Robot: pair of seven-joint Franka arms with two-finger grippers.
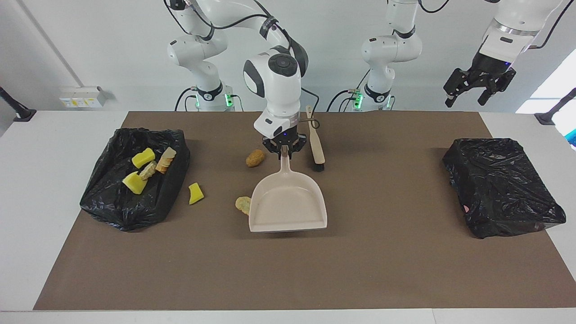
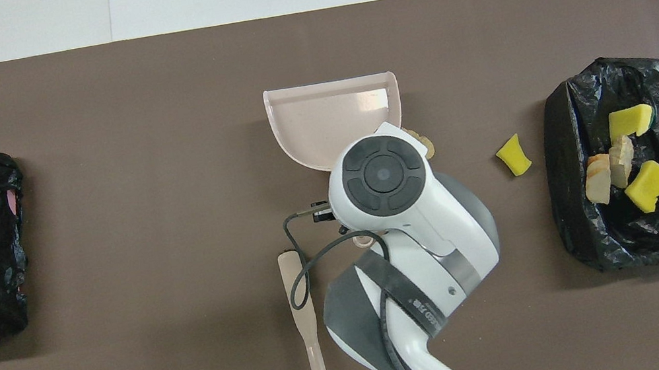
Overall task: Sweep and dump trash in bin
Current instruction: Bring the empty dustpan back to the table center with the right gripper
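Right gripper (image 1: 284, 150) low at table centre, clamped, wrist vertical; left gripper (image 1: 478, 85) raised, waiting, fingers spread

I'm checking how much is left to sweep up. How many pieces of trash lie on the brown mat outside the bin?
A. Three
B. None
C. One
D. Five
A: a yellow sponge chunk beside the bin, a tan lump against the dustpan, and a brown lump nearer the robots.

Bright, even light and sharp pictures

The light is soft, so shadows are small and faint. The dustpan (image 1: 288, 202) drops a thin dark shadow on the brown counter (image 1: 288, 270). A white glare sits inside the dustpan. The black bags (image 2: 640, 160) shine a little.
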